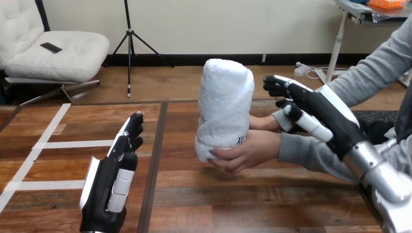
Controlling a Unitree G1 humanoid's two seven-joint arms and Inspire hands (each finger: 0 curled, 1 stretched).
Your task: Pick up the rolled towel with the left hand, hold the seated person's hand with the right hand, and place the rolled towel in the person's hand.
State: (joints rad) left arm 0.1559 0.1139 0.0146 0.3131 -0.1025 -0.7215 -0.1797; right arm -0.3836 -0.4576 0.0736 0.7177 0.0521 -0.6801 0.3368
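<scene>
The rolled white towel (pixel 224 109) stands upright above the table's middle, held from below and from the side by the person's hand (pixel 250 151). A second hand of the person (pixel 265 123) shows just behind it, against the towel's right side. My left hand (pixel 112 182) is open at the lower left, its fingers straight and pointing forward, well apart from the towel. My right hand (pixel 318 114) is open at the right, its fingers stretched toward the towel's upper right. It lies over the person's grey sleeves (pixel 311 150). I cannot tell whether it touches them.
The wooden table (pixel 243 204) has a dark seam running down its middle left. White tape strips (pixel 73 144) mark the left part. The person's arms come in from the right side.
</scene>
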